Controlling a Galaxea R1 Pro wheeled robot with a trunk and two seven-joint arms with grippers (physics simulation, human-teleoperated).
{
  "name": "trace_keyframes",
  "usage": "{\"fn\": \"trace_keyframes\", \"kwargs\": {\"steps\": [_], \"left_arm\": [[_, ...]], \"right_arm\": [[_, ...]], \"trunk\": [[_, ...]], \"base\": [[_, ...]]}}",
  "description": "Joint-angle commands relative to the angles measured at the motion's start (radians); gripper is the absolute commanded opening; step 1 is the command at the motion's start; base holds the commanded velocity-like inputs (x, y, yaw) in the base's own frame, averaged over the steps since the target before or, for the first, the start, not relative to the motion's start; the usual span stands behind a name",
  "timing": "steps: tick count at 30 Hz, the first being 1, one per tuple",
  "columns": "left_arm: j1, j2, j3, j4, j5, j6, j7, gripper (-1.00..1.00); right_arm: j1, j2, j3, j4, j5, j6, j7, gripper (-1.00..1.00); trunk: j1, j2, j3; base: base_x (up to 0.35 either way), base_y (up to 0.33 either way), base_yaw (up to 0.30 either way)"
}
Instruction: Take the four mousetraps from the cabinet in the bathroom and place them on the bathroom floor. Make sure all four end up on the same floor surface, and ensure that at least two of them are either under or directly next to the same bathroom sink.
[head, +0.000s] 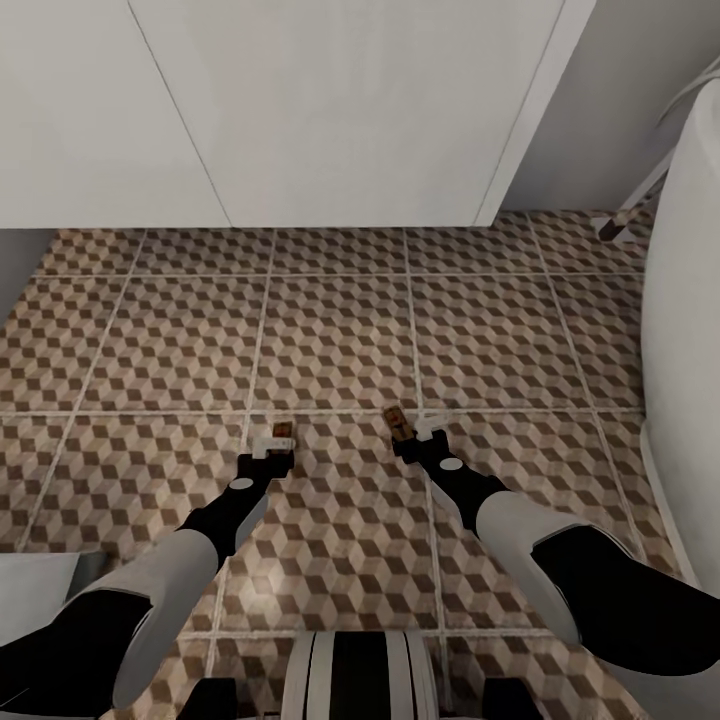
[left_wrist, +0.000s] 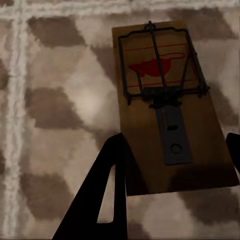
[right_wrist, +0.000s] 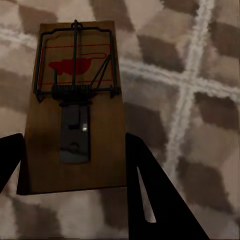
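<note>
Two mousetraps are in view, each a small brown wooden rectangle with a grey wire spring and a red mouse print. My left gripper (head: 275, 450) is shut on the near end of one mousetrap (head: 283, 431) (left_wrist: 165, 110), with black fingers (left_wrist: 107, 195) at both long edges. My right gripper (head: 412, 438) is shut the same way on the other mousetrap (head: 397, 420) (right_wrist: 75, 100). Both are held low over the cube-patterned bathroom floor (head: 340, 330); whether they touch the tiles I cannot tell. The cabinet is in view. I see no basin or tap of the sink.
A white panelled unit (head: 330, 110) stands along the far side of the floor, about two tile rows beyond the grippers. A tall white curved body (head: 685, 330) rises at the right edge. A grey wall (head: 600, 110) lies between them. Open tiles lie ahead.
</note>
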Motion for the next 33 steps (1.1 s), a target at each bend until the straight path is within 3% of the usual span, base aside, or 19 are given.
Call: {"fn": "trace_keyframes", "kwargs": {"steps": [1, 8, 19, 26, 31, 33], "left_arm": [[-0.001, 0.0, -0.009, 0.001, 0.005, -0.003, 0.007, -1.0], [-0.001, -0.002, -0.009, -0.001, 0.005, -0.003, 0.008, -1.0], [0.0, -0.015, -0.009, -0.008, 0.004, -0.002, 0.02, -1.0], [0.001, -0.036, -0.02, -0.063, 0.006, -0.003, 0.229, -1.0], [0.011, -0.029, -0.085, -0.094, 0.007, -0.008, 0.243, -1.0], [0.031, -0.025, -0.109, -0.107, 0.007, -0.045, 0.242, -1.0]], "right_arm": [[-0.001, 0.0, 0.008, 0.001, -0.009, -0.004, -0.003, -1.0], [-0.001, 0.0, 0.008, 0.001, -0.009, -0.005, -0.003, -1.0], [0.0, 0.003, 0.01, 0.001, -0.003, -0.082, -0.015, -1.0], [-0.001, 0.002, 0.01, 0.001, -0.002, -0.119, -0.019, -1.0], [-0.001, 0.001, 0.01, 0.001, -0.004, -0.124, -0.018, -1.0], [-0.001, 0.001, 0.009, 0.001, -0.004, -0.125, -0.017, -1.0]], "trunk": [[0.0, 0.0, -0.006], [0.003, -0.002, -0.037], [0.003, -0.002, -0.037], [0.003, -0.002, -0.037], [0.003, -0.002, -0.037], [0.003, -0.002, -0.037]], "base": [[0.0, 0.0, 0.0], [0.0, 0.0, 0.0], [0.0, 0.0, 0.0], [0.0, 0.0, 0.0], [0.0, 0.0, 0.0], [0.0, 0.0, 0.0]]}}
